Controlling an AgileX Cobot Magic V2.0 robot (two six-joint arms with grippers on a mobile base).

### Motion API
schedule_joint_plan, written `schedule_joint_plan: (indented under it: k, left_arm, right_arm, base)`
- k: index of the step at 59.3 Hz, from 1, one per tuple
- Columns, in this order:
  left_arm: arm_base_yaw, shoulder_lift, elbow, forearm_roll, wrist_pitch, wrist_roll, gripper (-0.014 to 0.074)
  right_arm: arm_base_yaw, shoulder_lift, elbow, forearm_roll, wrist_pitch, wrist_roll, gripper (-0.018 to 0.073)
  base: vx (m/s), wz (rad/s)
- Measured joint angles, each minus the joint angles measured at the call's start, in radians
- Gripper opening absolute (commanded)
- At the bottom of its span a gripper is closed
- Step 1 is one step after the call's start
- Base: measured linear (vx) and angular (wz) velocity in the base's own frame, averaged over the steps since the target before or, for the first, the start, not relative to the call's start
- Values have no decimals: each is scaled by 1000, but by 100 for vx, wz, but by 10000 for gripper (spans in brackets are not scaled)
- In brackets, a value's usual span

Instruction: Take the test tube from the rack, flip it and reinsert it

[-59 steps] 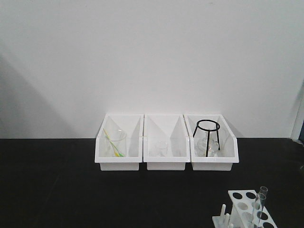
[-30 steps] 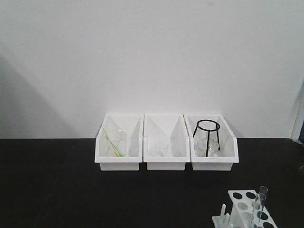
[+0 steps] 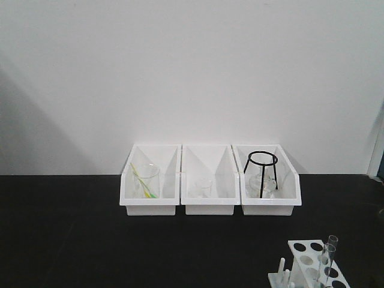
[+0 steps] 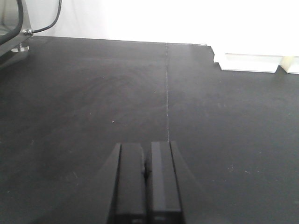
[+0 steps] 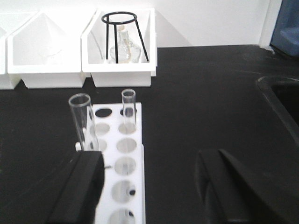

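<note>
1. the rack [image 3: 310, 264] stands on the black desk [image 3: 72, 240] at the front right. the front view's bottom edge cuts it off.
2. two glass tubes stand upright at the rack. the far test tube [image 5: 128, 109] sits in a hole of the right column, near the far end. the near test tube [image 5: 84, 122] rises at the left column, its lower end hidden behind a finger.
3. right hand [image 5: 152, 186]: its two fingers are set wide apart. the left finger [image 5: 79, 186] overlaps the rack's left edge just beside the near test tube, and the other is over bare desk to the right of the rack. whether either touches anything cannot be told.
4. left hand [image 4: 146, 182]: fingers pressed together with nothing between them, low over bare desk, with a thin seam [image 4: 167, 93] running away from it toward the wall.
5. three white bins [image 3: 209, 208] stand in a row touching side by side against the back wall, well apart from the rack, with open desk between.
6. the right bin holds a black tripod stand [image 3: 262, 159] and the left bin a beaker [image 3: 146, 180].
7. a dark raised rim [image 5: 280, 102] borders the desk at the right, with bare surface between it and the rack.
</note>
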Motion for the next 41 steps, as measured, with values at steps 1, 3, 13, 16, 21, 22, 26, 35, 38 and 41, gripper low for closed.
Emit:
schedule_joint_plan:
  k: [1, 3, 13, 16, 21, 22, 26, 35, 38, 41]
  left_arm:
    - [0, 0, 0, 0, 0, 0, -6]
    - [0, 0, 0, 0, 0, 0, -6]
    - [0, 0, 0, 0, 0, 0, -6]
    - [0, 0, 0, 0, 0, 0, -6]
    - [0, 0, 0, 0, 0, 0, -6]
    - [0, 0, 0, 0, 0, 0, -6]
    - [0, 0, 0, 0, 0, 0, -6]
    - [0, 0, 0, 0, 0, 0, -6]
    - [0, 0, 0, 0, 0, 0, -6]
    - [0, 0, 0, 0, 0, 0, -6]
  right_arm:
    - [0, 13, 0, -4, -17, 0, 541]
    - [0, 47, 0, -14, -62, 1, 540]
    - [0, 189, -2, -87, -242, 46, 540]
    - [0, 220, -2, -119, -280, 76, 540]
    - [0, 264, -2, -195, -319, 130, 540]
    - [0, 274, -2, -209, -325, 143, 540]
    - [0, 306, -2, -273, -350, 173, 540]
    - [0, 400, -2, -355, -441, 199, 540]
    - [0, 433, -3, -360, -482, 203, 540]
    - [0, 467, -3, -363, -525, 204, 540]
  base:
    - [0, 0]
    - [0, 0]
    - [0, 0]
    - [0, 0]
    - [0, 0]
    - [0, 0]
    - [0, 0]
    - [0, 0]
    - [0, 0]
    - [0, 0]
